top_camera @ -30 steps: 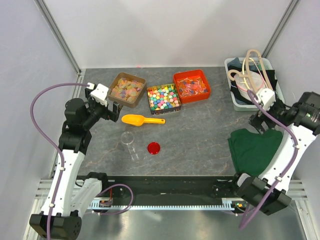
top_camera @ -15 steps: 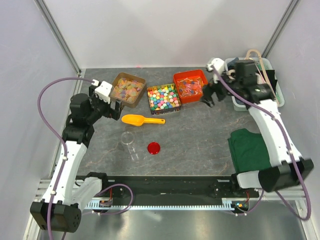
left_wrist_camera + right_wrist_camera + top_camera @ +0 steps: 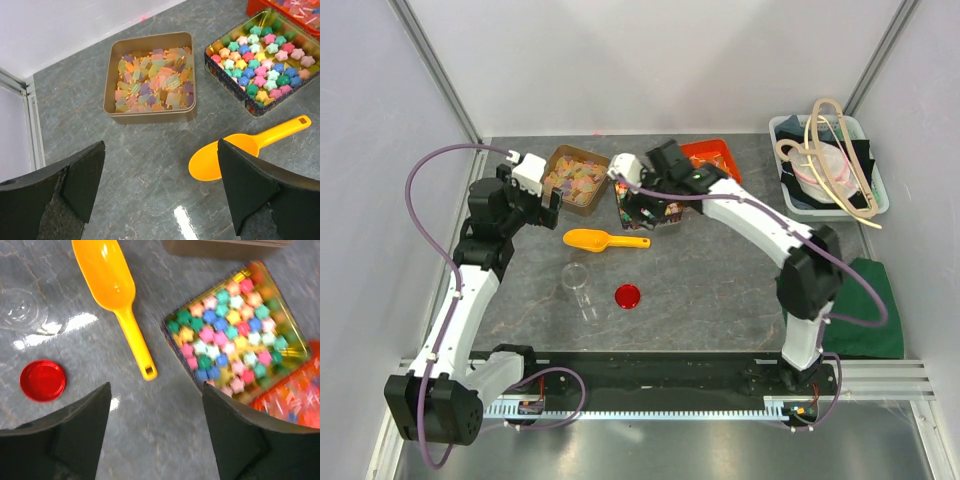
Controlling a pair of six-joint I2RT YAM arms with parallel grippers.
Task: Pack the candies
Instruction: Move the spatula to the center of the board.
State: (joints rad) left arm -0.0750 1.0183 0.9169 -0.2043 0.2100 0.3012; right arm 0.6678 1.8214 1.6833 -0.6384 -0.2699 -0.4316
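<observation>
The candies (image 3: 152,84) – pale translucent pieces in orange, yellow, pink and green – fill a tan square tin (image 3: 150,116) at the back left of the grey marbled table (image 3: 720,260). Just to its right stands a dark-walled tin of star-shaped candies (image 3: 226,86), and beyond that a red-orange tray (image 3: 710,145), partly hidden by the right arm in the top view.

The left gripper (image 3: 162,180) hovers near the front left of the tan tin, its fingers (image 3: 75,185) spread as wide as they go with only bare table between them. The right gripper (image 3: 157,425) reaches across from the right and hangs over the near edge of the star tin; its fingers (image 3: 245,430) also stand well apart and hold nothing.

A yellow scoop (image 3: 605,240) lies flat on the table in front of the two tins, bowl to the left, handle to the right. Nearer the arms sit a clear plastic cup (image 3: 577,278) and, beside it, a round red lid (image 3: 628,296) – apart from one another. A dark green cloth (image 3: 865,300) lies at the right edge, with a grey bin (image 3: 875,180) of pale tubing behind it.
</observation>
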